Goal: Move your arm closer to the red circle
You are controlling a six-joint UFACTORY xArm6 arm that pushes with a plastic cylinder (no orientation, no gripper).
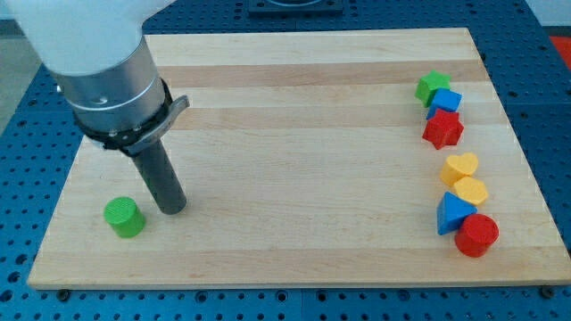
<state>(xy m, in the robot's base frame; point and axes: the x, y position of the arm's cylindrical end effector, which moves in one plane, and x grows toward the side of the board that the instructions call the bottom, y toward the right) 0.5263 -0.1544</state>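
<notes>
Camera view shows my tip (173, 210), a bare rod tool grasping nothing, beside the green plastic cylinder (123, 218); advise sweeping right along the worktop's (294, 107) bottom toward the red plastic circle (477, 235), stopping short of contact.

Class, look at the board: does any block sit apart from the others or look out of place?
Yes. The green cylinder sits alone at the view's lower left, beside my tip, while every other block, including the red circle, lines the right edge. Nothing looks damaged or toppled.

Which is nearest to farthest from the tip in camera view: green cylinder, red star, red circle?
From my tip:
1. green cylinder, just to its left, view's bottom left.
2. red star, view's right, upper cluster.
3. red circle, view's bottom right, slightly farther.
</notes>
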